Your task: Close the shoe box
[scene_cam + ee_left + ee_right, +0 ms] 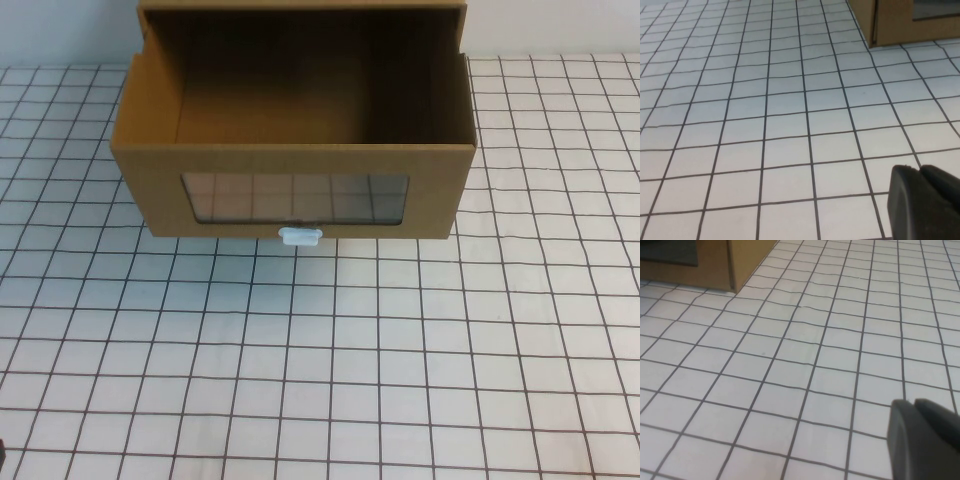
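Closest to the lens in the left wrist view: left hand (pixel 920 172), dark, low in the corner of the picture, its two fingertips pressed together with only a thin seam between them. Hangs just over the white gridded surface (pixel 790 125), holding nothing. Well apart from the shoe box (pixel 890 22), of which only a lower front corner and a sliver of window show at the far side.

Same in the right wrist view: right hand (pixel 914 402), dark, fingertips pressed together, gripping nothing, low above the gridded surface (pixel 805 340). Well apart from the shoe box (pixel 747 260), seen there as one brown cardboard corner resting on the surface.

Neither hand clearly visible in the high view.

From the high view: shoe box (pixel 150 180) at the far middle of the surface (pixel 400 370), squarely facing the robot's side. Brown cardboard, drawer-style. Drawer (pixel 300 120) pulled out toward the robot, open at the top, brown inner walls and floor in shadow. Outer sleeve (pixel 300 6) behind it, at the top edge of the picture, with the drawer's rear end inside it. Clear rectangular window (pixel 295 198) in the drawer's front panel, grid lines showing through it. Small white pull tab (pixel 301 236) just under the window, at the middle of the front's lower edge, sticking out over the surface. Box not yet closed.
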